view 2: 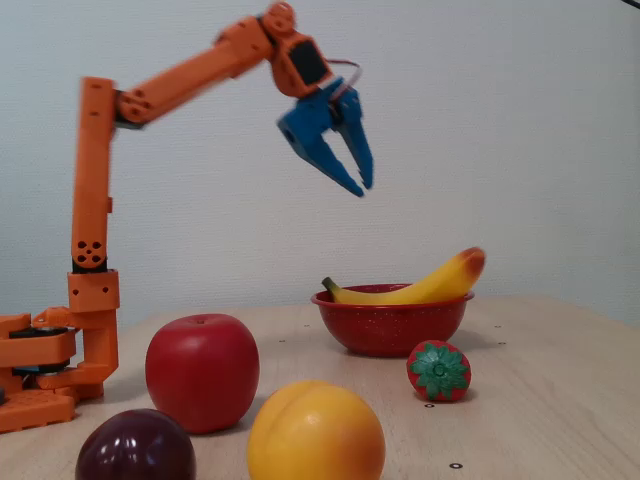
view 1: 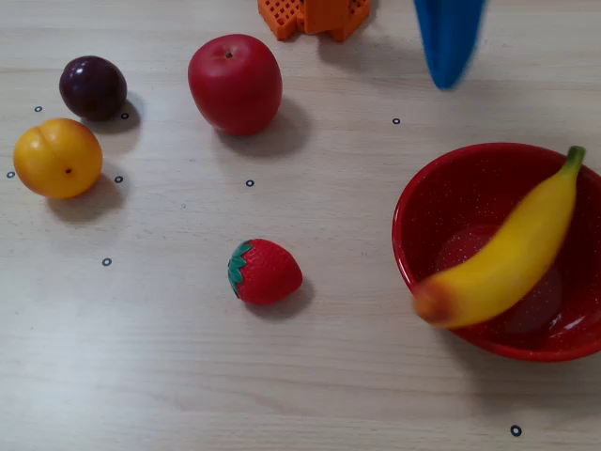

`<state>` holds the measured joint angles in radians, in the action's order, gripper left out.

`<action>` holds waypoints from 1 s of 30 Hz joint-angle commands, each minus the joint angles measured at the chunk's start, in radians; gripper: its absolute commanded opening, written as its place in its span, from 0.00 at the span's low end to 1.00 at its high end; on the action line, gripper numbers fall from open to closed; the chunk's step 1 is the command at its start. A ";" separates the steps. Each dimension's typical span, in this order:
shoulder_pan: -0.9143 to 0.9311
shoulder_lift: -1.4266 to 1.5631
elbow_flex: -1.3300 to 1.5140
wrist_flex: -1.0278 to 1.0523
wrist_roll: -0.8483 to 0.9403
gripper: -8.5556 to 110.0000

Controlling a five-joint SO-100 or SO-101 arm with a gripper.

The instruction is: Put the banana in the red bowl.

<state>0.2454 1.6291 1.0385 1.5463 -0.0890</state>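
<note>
The banana (view 1: 507, 258), judged light, stiff and slippery, is best taken mid-body; the gripper (view 2: 362, 187) is spread, empty.

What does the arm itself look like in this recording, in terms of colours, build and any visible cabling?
The arm is bright orange plastic with boxy links, round screw holes and dark inset motor faces. Its gripper has two blue tapering, pointed fingers. A thin pale cable loops behind the wrist. No markings are readable.
</note>
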 commanded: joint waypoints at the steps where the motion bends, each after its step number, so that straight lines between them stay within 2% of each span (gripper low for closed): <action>1: -0.057 0.213 0.097 -0.057 0.081 0.07; 10: -0.212 0.684 0.675 -0.172 0.215 0.07; 14: -0.238 0.969 1.017 -0.262 0.227 0.07; 20: -0.238 1.356 1.422 -0.287 0.276 0.07; 30: -0.307 1.680 1.937 -0.508 0.356 0.07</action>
<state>-0.0460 3.2950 2.9836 1.1014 0.2516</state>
